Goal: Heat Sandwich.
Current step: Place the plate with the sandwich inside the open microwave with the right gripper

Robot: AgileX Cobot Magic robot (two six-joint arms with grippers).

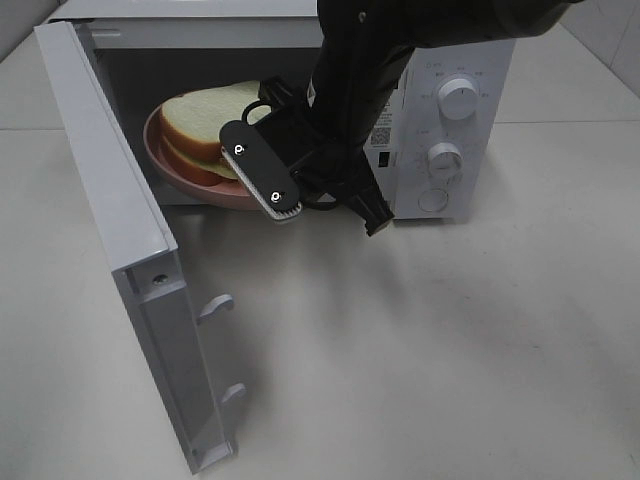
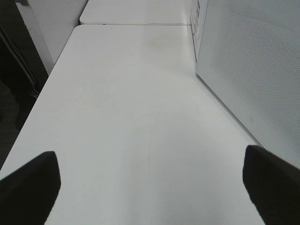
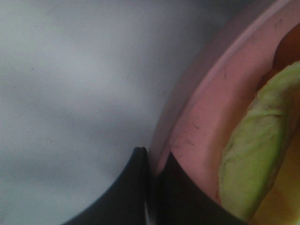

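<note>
The sandwich [image 1: 200,115], pale bread over a red-orange layer, lies on a round pink plate [image 1: 160,150] in the open microwave's [image 1: 470,60] cavity. My right gripper [image 1: 262,192] reaches in from the upper right, its black body covering the plate's near edge. In the right wrist view, the right gripper [image 3: 152,164] is shut on the pink plate's rim [image 3: 211,108], with the sandwich's green filling [image 3: 262,140] close beside it. My left gripper [image 2: 150,187] stands open over bare table, away from the plate, with nothing between its fingers [image 2: 33,183].
The microwave door [image 1: 110,220] swings wide open toward the front left. Two knobs [image 1: 458,97] sit on the control panel to the right of the cavity. A white perforated panel [image 2: 253,70] stands beside the left gripper. The white table [image 2: 131,108] stretches ahead of it.
</note>
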